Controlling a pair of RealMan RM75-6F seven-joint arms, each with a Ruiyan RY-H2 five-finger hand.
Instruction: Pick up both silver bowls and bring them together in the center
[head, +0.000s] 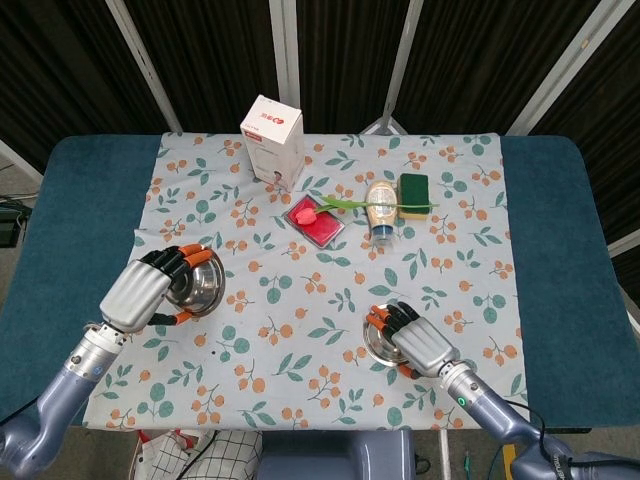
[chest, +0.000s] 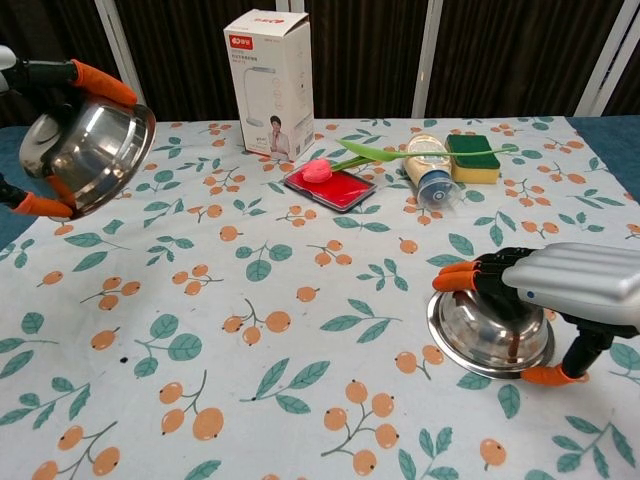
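Note:
My left hand holds one silver bowl lifted off the cloth at the left, tilted on its side with its opening facing right. The second silver bowl lies upside down on the cloth at the front right. My right hand arches over that bowl, fingertips at its far rim and thumb at its near rim; whether it grips is unclear.
At the back of the floral tablecloth stand a white carton, a red tray with a tulip, a lying bottle and a green sponge.

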